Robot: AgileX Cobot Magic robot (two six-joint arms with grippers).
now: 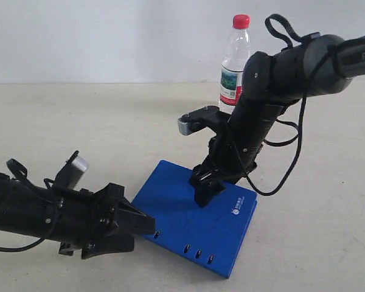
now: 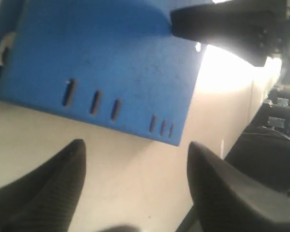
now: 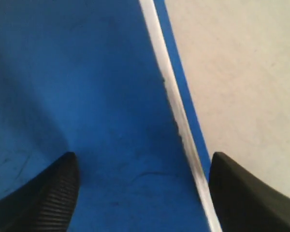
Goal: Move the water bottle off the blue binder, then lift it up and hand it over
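Note:
The water bottle [image 1: 236, 67], clear with a red cap and a red, white and green label, stands upright on the table behind my right arm, off the blue binder [image 1: 182, 225]. The binder lies flat, spine rivets toward the camera, white logo near its right corner. My right gripper [image 1: 205, 185] hovers low over the binder's far edge, open and empty. In the right wrist view the gripper [image 3: 142, 159] straddles the white page edge [image 3: 174, 106] of the binder [image 3: 87, 87]. My left gripper [image 1: 143, 228] is open beside the spine; in the left wrist view it [image 2: 135, 150] faces the binder [image 2: 111, 58].
The beige table [image 1: 79, 121] spreads around the binder, with a pale wall behind it. A black part of the right arm [image 2: 222, 24] shows above the binder in the left wrist view. Dark equipment [image 2: 275, 125] sits beyond the table edge.

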